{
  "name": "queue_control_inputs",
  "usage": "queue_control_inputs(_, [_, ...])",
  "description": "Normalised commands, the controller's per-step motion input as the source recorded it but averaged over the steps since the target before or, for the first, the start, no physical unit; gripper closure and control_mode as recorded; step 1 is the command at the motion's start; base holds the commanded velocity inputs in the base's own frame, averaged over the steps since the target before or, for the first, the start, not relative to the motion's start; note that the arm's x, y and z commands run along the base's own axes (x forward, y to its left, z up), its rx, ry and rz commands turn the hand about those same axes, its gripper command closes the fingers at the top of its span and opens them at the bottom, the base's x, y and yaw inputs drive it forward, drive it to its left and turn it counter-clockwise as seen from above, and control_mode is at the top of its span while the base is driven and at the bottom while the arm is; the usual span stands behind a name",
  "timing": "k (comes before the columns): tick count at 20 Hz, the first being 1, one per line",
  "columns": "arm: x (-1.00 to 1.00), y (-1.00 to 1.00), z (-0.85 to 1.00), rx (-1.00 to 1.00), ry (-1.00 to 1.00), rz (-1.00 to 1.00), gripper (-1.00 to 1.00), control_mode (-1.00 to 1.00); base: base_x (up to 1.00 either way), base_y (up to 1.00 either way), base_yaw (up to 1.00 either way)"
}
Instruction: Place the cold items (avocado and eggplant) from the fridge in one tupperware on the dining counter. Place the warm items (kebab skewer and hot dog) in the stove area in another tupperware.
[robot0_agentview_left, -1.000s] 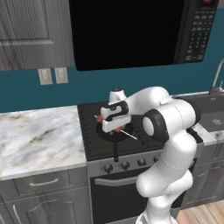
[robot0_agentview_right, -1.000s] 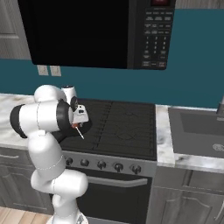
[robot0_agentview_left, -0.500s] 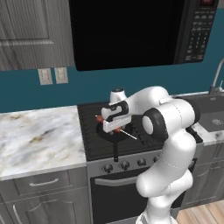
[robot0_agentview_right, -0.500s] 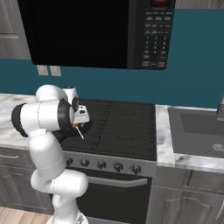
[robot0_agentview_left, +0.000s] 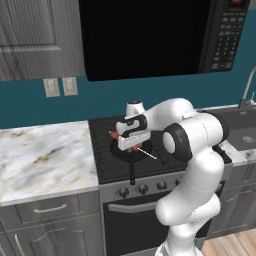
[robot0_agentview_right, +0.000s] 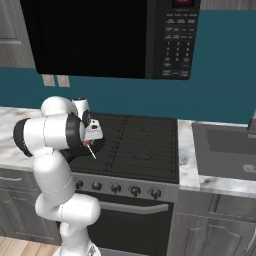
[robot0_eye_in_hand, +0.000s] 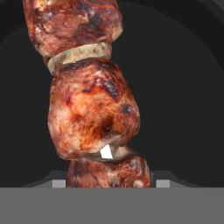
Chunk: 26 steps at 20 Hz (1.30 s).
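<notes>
The kebab skewer (robot0_eye_in_hand: 94, 113), brown meat chunks on a thin stick, lies in a black pan (robot0_eye_in_hand: 183, 109) on the stove's front left burner. My gripper (robot0_eye_in_hand: 110, 183) points down on it, and the fingertips (robot0_eye_in_hand: 59, 183) press close against either side of the lowest chunk. From the left base view, the gripper (robot0_agentview_left: 131, 145) is low over the pan (robot0_agentview_left: 131, 159), with the skewer's pale stick (robot0_agentview_left: 148, 154) poking out to the right and a red end (robot0_agentview_left: 115, 134) to the left. The right base view shows the gripper (robot0_agentview_right: 90, 142) and the stick (robot0_agentview_right: 92, 152). The avocado, eggplant, hot dog and tupperware are out of view.
The pan's handle (robot0_agentview_left: 132, 176) reaches toward the stove's front edge above the knobs (robot0_agentview_left: 143, 189). A black microwave (robot0_agentview_left: 150, 35) hangs overhead. Marble counter (robot0_agentview_left: 40, 160) lies to the left and a sink (robot0_agentview_right: 225, 150) to the right.
The arm hangs over the pan in nearly the same place as before. The skewer has not shifted in the base views.
</notes>
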Motion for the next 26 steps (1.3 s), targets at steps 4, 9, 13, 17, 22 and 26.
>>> queue_control_inputs(4, [0.0, 0.0, 0.0, 0.0, 0.0, 0.0, 1.0, -1.0, 0.0, 0.0, 0.0])
queue_control_inputs(9, [-0.2, 0.0, 0.08, 0.0, 0.0, 0.0, 1.0, -1.0, 0.0, 0.0, 0.0])
queue_control_inputs(13, [-0.46, -0.08, 0.59, 0.0, 0.0, 0.02, 1.0, -1.0, 0.0, 0.0, 0.0])
queue_control_inputs(17, [-0.66, -0.04, 0.56, 0.0, 0.0, 0.07, 1.0, -1.0, 0.0, 0.0, 0.0])
queue_control_inputs(22, [-0.68, -0.08, 0.4, -0.04, 0.0, 0.08, 1.0, -1.0, 0.0, 0.0, 0.0])
queue_control_inputs(26, [-0.69, -0.59, 0.06, 0.0, 0.0, 0.28, 1.0, -1.0, 0.0, 0.0, 0.0])
